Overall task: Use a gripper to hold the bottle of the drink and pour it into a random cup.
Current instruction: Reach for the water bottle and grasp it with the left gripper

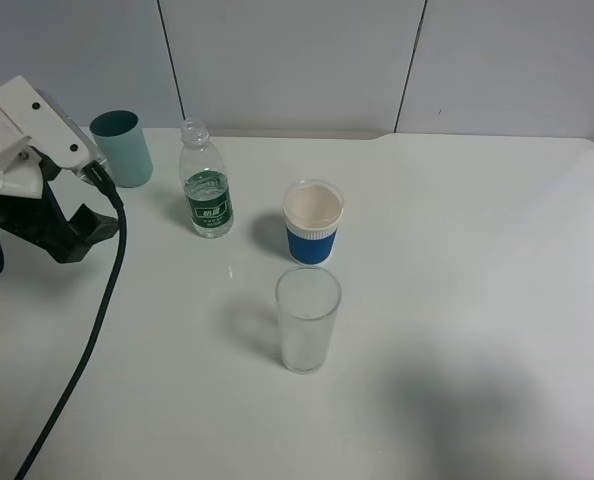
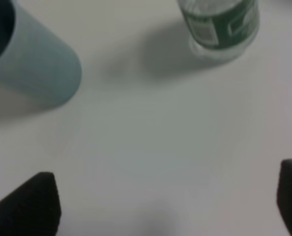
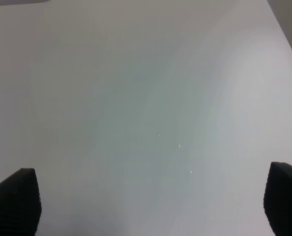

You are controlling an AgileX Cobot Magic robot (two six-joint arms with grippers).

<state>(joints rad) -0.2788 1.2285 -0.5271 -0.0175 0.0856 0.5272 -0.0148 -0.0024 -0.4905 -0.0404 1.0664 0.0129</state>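
Observation:
The bottle of the drink (image 1: 207, 190) stands upright and uncapped at the back left of the white table (image 1: 477, 250); it is clear with a dark green label, and its base also shows in the left wrist view (image 2: 219, 27). The cup (image 1: 308, 320), a tall clear glass, stands near the middle, closer to the front. My left gripper (image 2: 165, 204) is open with only bare table between its black fingertips (image 2: 30, 206), and it points toward the bottle from some way off. Its black and white body (image 1: 27, 160) sits at the far left. My right gripper (image 3: 151, 201) is open over bare table.
A teal tumbler (image 1: 122, 148) stands behind and left of the bottle, close to the left gripper's body. A white paper cup with a blue sleeve (image 1: 313, 222) stands between bottle and glass. A black cable (image 1: 87, 340) trails from the left gripper toward the front edge.

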